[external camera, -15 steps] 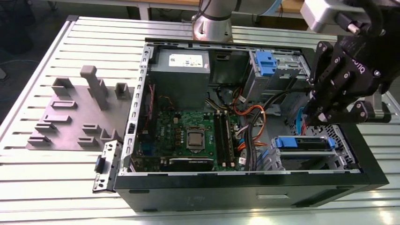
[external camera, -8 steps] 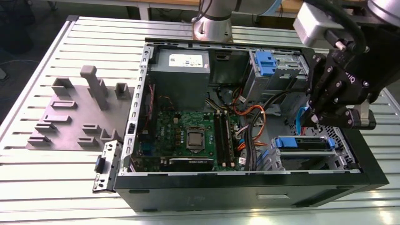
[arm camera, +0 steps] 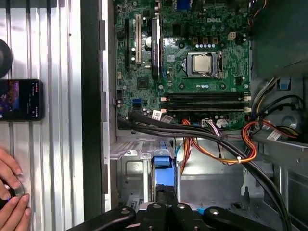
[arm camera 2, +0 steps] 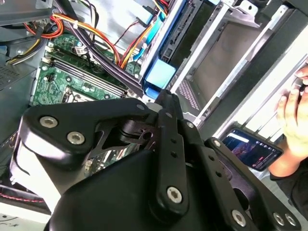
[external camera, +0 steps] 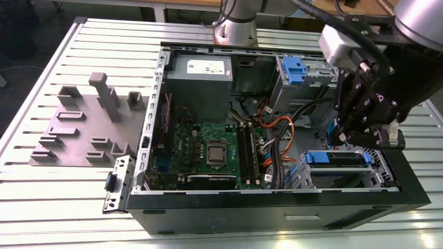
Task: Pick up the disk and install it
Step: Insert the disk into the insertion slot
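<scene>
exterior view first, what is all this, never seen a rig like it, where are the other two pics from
The exterior view comes from a camera off the machine. It shows a robot arm whose gripper hangs over an open computer case on a slatted metal table. The two wrist views come from cameras riding on the arm, looking past the gripper into the case. Inside are a green motherboard, a grey power supply and the blue-framed disk, lying in a bay close by the gripper; whether it is gripped, I cannot tell. A grey fixture plate lies beside the case.
</scene>
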`<state>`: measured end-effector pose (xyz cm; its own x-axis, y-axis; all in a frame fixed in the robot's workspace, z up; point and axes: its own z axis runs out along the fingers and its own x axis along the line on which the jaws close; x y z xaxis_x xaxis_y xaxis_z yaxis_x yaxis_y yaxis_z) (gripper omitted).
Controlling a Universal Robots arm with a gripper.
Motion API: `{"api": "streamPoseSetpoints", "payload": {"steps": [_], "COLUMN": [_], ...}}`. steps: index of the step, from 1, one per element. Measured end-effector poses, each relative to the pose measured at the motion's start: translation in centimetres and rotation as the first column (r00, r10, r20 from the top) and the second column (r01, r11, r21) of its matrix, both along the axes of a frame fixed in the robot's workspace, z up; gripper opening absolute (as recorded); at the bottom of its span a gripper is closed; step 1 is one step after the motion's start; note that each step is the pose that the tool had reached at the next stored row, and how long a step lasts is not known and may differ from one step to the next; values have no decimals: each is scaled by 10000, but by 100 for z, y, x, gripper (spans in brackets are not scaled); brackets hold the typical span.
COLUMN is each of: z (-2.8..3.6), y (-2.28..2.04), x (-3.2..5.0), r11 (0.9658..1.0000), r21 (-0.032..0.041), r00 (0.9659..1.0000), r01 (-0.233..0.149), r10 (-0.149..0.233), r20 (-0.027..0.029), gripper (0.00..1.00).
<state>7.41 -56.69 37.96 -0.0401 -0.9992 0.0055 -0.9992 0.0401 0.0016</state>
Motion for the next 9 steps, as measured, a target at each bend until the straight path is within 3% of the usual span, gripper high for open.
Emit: {"api": "streamPoseSetpoints", "payload": {"steps": [9], "z": [-164], "y": [0], "x": [0], "r11": [10000], "r21": [1], "r00": [10000], "r01": [0], "r10": [0], "r20": [0], "gripper": [11]}}
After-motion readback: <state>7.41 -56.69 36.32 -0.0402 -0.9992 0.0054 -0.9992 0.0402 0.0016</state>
